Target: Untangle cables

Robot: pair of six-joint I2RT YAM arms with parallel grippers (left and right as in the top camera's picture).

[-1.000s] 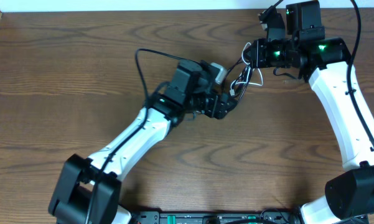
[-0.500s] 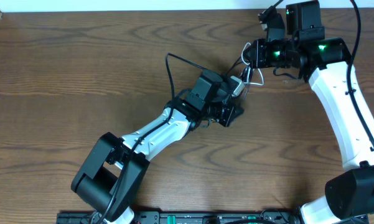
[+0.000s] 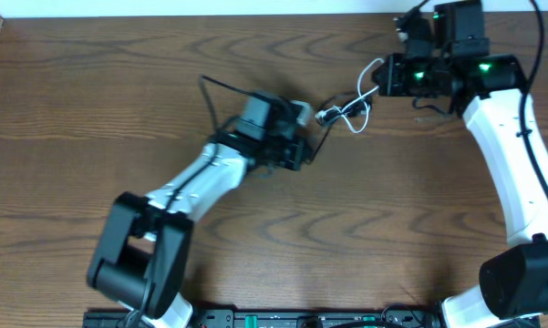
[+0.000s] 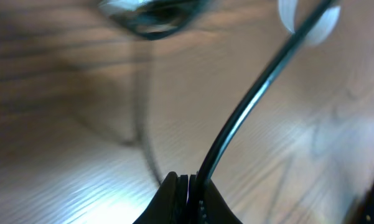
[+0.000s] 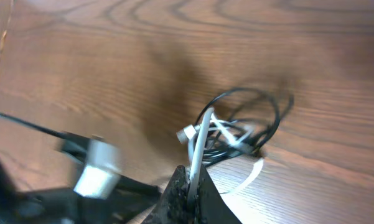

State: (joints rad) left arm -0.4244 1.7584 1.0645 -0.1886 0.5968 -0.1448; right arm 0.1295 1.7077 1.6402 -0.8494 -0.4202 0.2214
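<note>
From above, we see the cables strung between the left gripper and the right gripper over a wooden table. At the left wrist, we find the left gripper pinched on a black cable rising to the upper right. At the right wrist, the right gripper clamps a white cable, with the tangle just beyond.

Overhead: fixed, straight down on the table, far out, arm bases at 6 o'clock. Left wrist: near-macro, blurred, left gripper at 6, sighting along one black strand of the cables. Right wrist: close, tilted down, right gripper at 6. It shares the cables with overhead, at overhead's 1 o'clock.
</note>
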